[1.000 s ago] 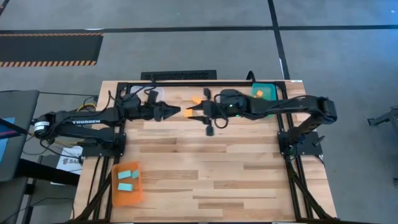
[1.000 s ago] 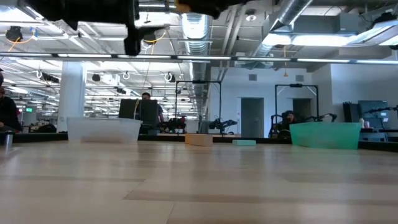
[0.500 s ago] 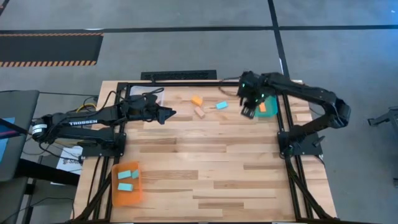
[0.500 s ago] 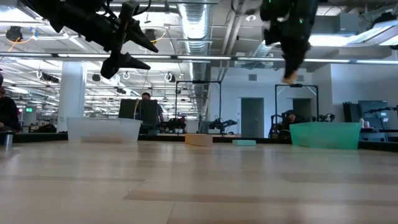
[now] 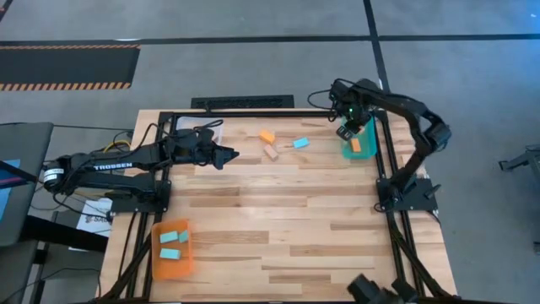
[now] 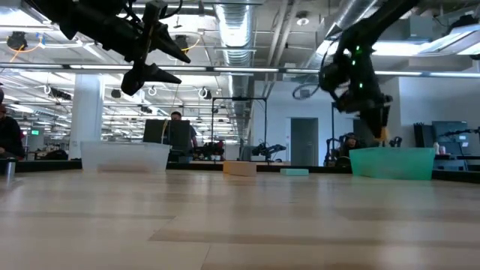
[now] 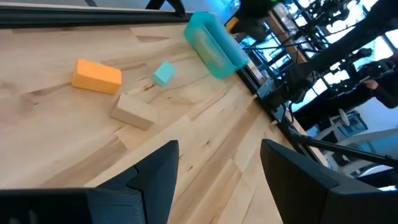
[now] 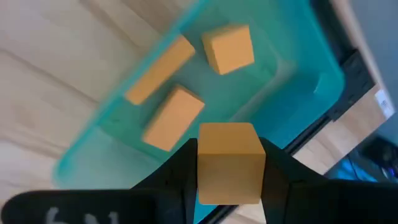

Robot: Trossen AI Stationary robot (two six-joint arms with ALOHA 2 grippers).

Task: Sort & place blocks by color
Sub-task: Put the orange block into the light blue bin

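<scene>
Right hand (image 8: 227, 163) over wood table (image 5: 278, 228), perhaps workshop.

Orange blocks (image 8: 227, 162); teal tray (image 8: 311, 81); dark pincers (image 8: 229, 186)

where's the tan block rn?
High view: the tan block lies on the table at the far middle, just below the orange block and left of the light blue block.

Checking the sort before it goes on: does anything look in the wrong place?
Colors and trays are swapped: light blue blocks lie in the orange tray, orange blocks in the teal tray. The right pincer holds another orange block over it.
</scene>
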